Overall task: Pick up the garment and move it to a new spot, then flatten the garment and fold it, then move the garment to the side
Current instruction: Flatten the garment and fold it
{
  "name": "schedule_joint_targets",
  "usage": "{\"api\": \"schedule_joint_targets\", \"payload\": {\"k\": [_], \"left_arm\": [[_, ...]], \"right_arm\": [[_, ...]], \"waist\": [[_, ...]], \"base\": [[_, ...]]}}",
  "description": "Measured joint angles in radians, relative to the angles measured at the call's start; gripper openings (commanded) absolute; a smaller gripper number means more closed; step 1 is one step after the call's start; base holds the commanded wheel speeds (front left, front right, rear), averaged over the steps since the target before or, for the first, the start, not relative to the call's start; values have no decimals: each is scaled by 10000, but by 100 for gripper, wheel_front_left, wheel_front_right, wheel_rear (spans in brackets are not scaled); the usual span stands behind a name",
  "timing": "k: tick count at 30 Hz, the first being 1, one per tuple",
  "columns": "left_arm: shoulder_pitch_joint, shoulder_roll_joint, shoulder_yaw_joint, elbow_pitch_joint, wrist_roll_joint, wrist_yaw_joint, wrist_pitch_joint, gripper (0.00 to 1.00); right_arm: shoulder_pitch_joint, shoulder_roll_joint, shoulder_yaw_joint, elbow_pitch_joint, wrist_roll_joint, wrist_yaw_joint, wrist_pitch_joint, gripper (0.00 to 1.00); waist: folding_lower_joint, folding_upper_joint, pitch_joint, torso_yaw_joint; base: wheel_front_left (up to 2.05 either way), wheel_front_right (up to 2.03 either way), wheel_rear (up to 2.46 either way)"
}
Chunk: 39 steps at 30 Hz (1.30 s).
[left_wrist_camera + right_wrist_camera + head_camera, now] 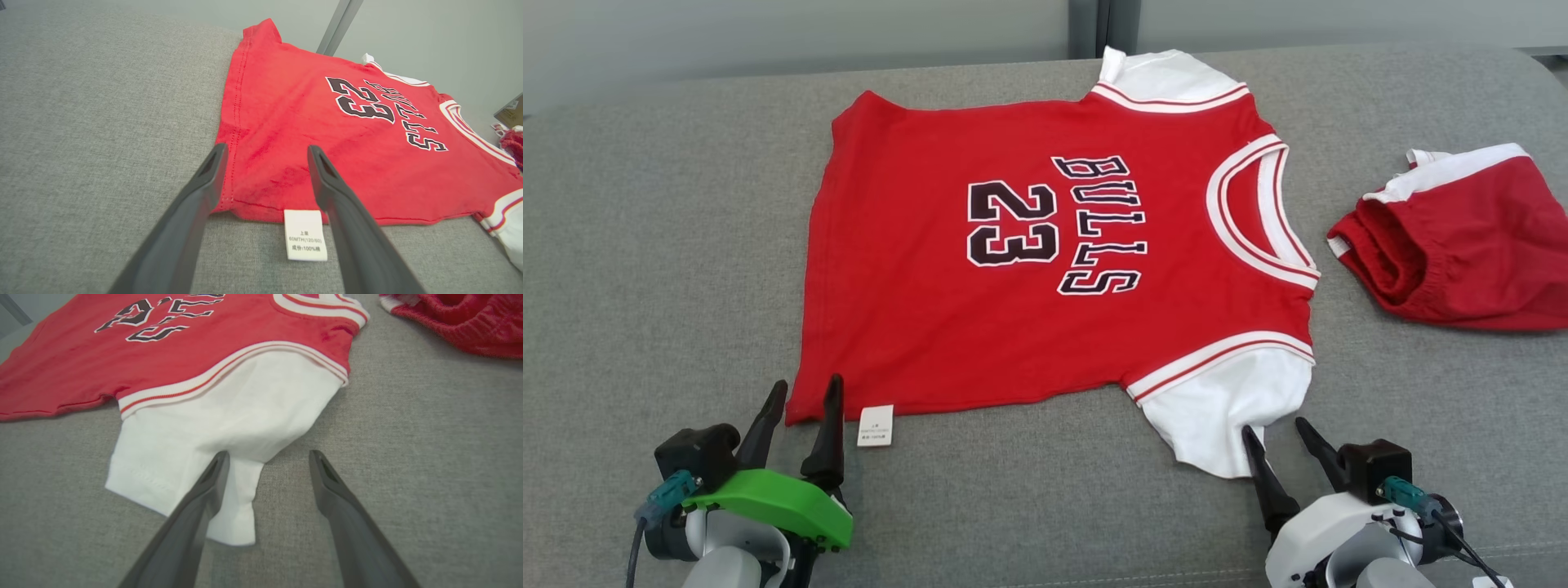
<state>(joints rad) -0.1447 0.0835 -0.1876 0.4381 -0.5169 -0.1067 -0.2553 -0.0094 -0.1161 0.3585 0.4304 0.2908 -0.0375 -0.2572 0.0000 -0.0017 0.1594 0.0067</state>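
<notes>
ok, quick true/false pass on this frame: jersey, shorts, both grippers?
1. The red Bulls jersey lies spread flat on the grey cushion. True.
2. The left gripper is shut on the jersey's hem. False: its jaws stand open at the hem corner, beside the white care label.
3. The right gripper is open, at the near white sleeve. True.
4. The red shorts lie on top of the jersey. False: they lie bunched and apart from it, off to the right.
5. The jersey's number reads 32. False: it reads 23.
</notes>
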Motion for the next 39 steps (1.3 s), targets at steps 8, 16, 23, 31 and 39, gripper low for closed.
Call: {"api": "schedule_joint_targets", "payload": {"k": [8, 16, 23, 31, 39], "left_arm": [[-56, -13, 186, 495, -8, -8, 0, 100], [-103, -63, 180, 734, -13, -88, 0, 100], [-279, -79, 280, 738, -69, -90, 0, 100], [-469, -107, 205, 1133, -81, -173, 0, 100], [-467, -125, 190, 1682, -282, -176, 0, 100]], "right_arm": [[-255, 148, 63, 589, 109, 481, -21, 96], [-295, 134, 245, 878, 324, 1158, -150, 79], [-366, 113, 426, 1122, 537, 1346, -165, 42], [-518, 194, 433, 1358, 1218, 1597, -163, 0], [-560, 157, 336, 1375, 1624, 1693, -150, 0]], "waist": [[0, 0, 176, 89], [0, 0, 250, 32], [0, 0, 377, -109], [0, 0, 502, -200], [0, 0, 452, -245]], "base": [[0, 0, 0], [0, 0, 0], [0, 0, 0], [0, 0, 0], [0, 0, 0]]}}
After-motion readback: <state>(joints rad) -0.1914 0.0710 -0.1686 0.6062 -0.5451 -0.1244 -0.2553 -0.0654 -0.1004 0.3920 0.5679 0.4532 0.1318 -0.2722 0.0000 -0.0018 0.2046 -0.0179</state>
